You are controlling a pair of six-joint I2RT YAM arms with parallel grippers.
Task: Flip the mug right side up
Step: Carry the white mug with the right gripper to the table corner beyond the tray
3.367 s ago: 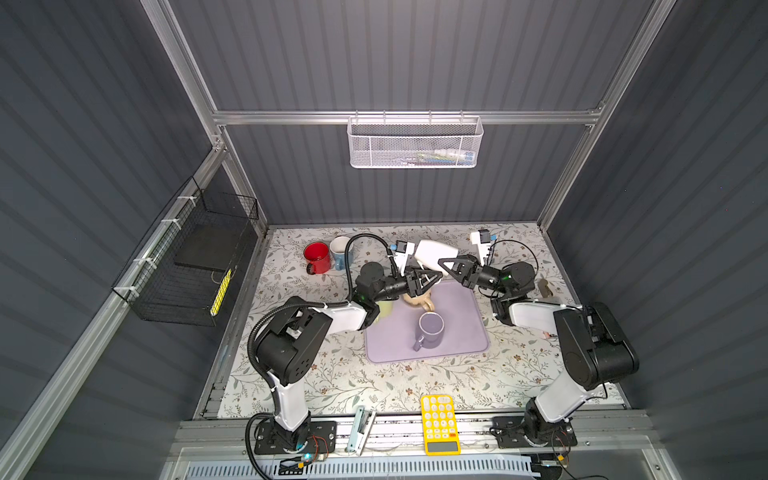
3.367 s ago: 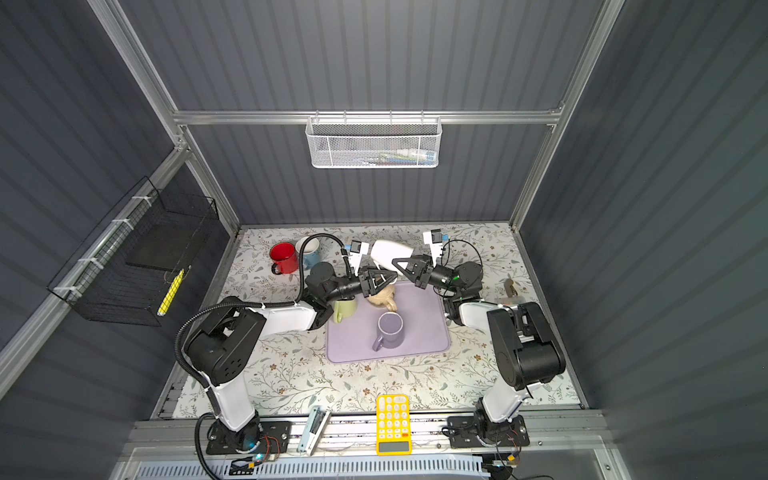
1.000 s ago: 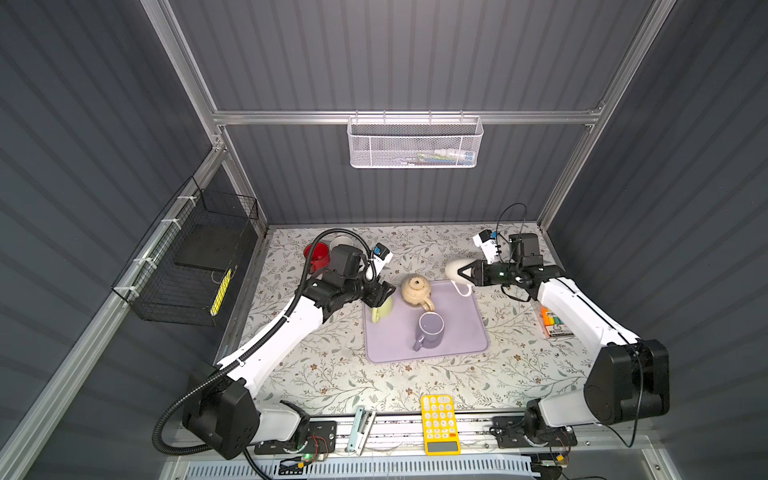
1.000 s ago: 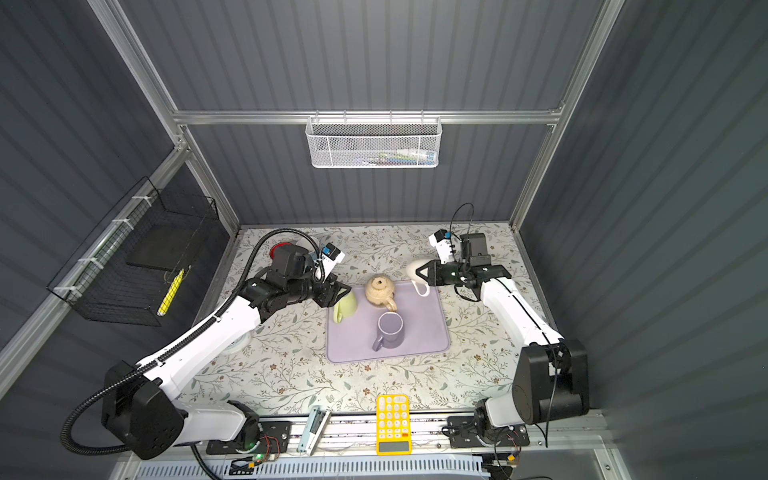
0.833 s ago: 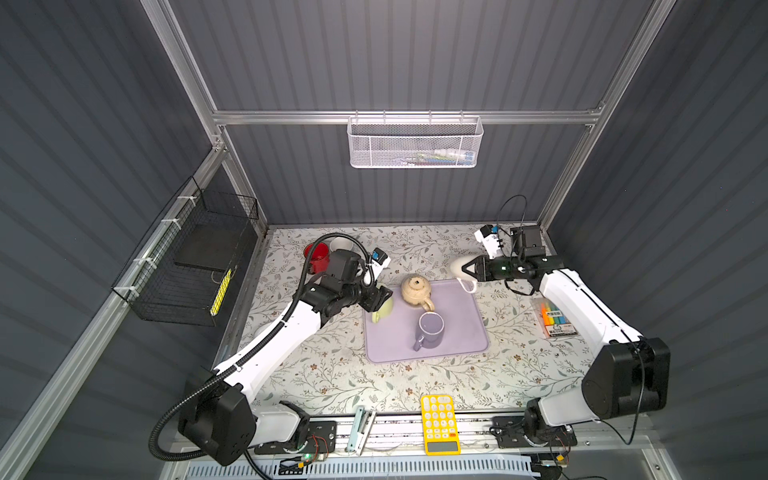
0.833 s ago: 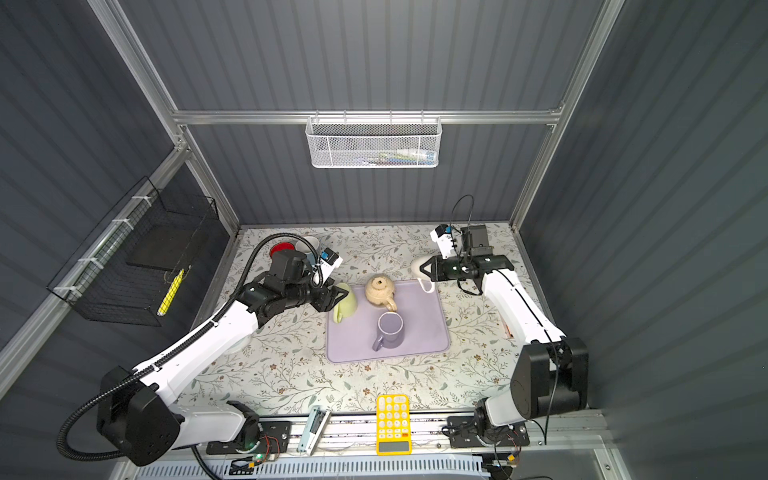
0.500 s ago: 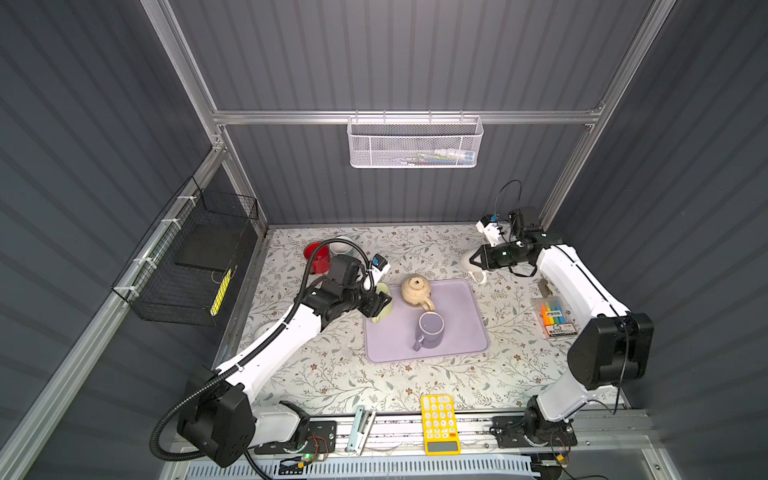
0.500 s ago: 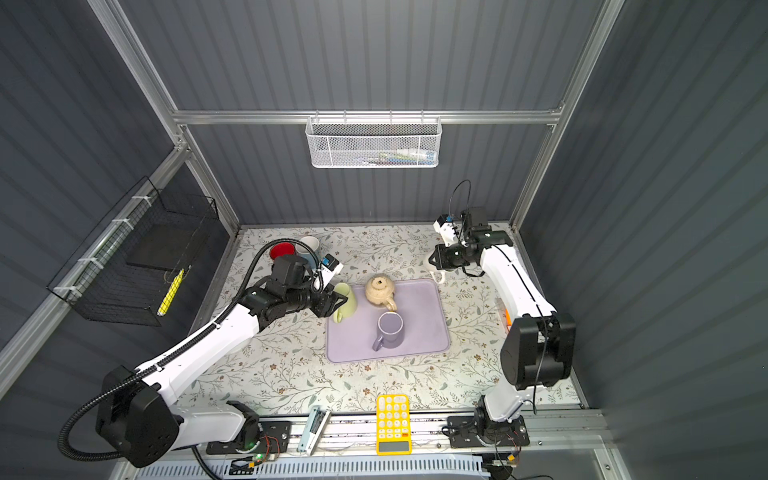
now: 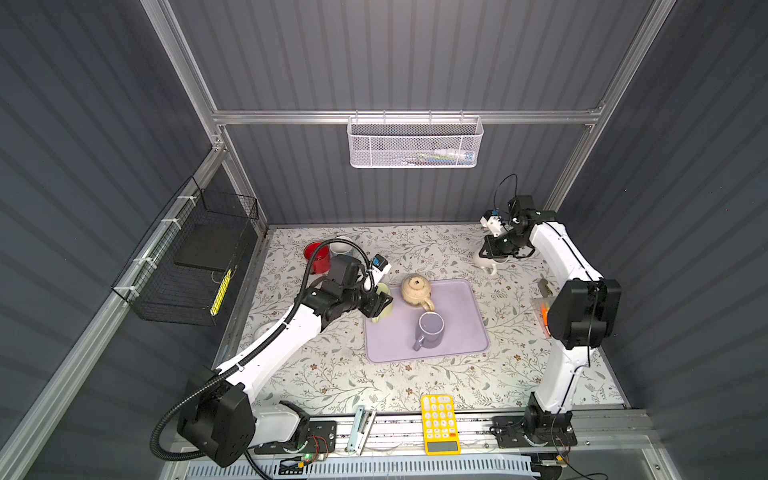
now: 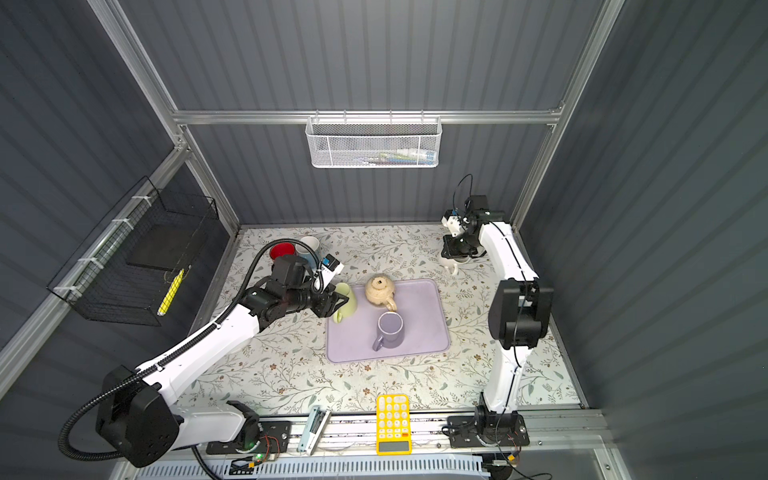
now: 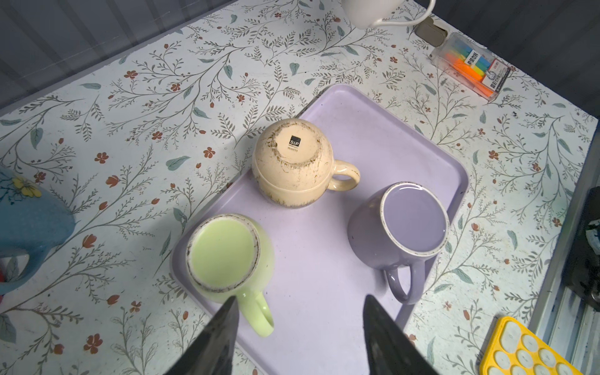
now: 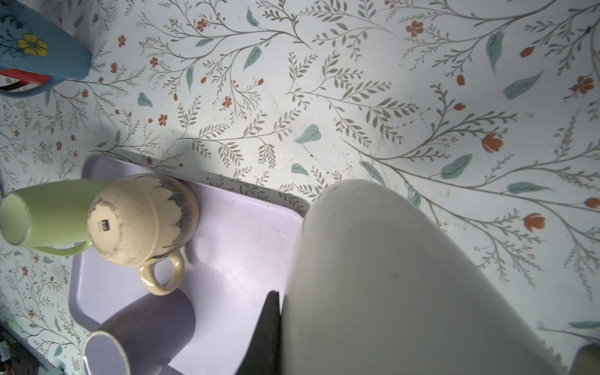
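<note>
Right fingers [image 12: 271, 328] are closed tight on the white mug [image 12: 389, 276]. One dark finger lies flat against its outer wall and the other is hidden, so I read it as a pinch on the wall near the mouth. The mug's closed round end points away from the wrist, down toward the desk [image 9: 332, 374], so it looks about right side up, somewhat tilted. In both top views it hangs under the right wrist, off the tray [image 9: 465, 332], beyond its far right corner. The base is still clear of the desk.

Left fingers [image 11: 220, 341] are open with nothing gripped, over the tray's left edge. The handle of the green mug [image 11: 227, 253] is well below the fingers; no contact. The green mug sits base-up at the tray's far left corner. The cream mug [image 11: 292, 162] sits base-up at the tray's far edge, just beside the green one. The purple mug [image 11: 406, 224] is base-up mid-tray.

Step as I read it: flip done in the air, set-down pending.

Next move needs:
- Level the mug.
- Lower it until the base is flat on the desk.
- Open the fingers and pull straight up, so a finger doesn't drag the wall and tip it.

Risk: releasing while tilted means it rocks or rolls. The left arm looks lined up for the green mug, but that's a guess.
</note>
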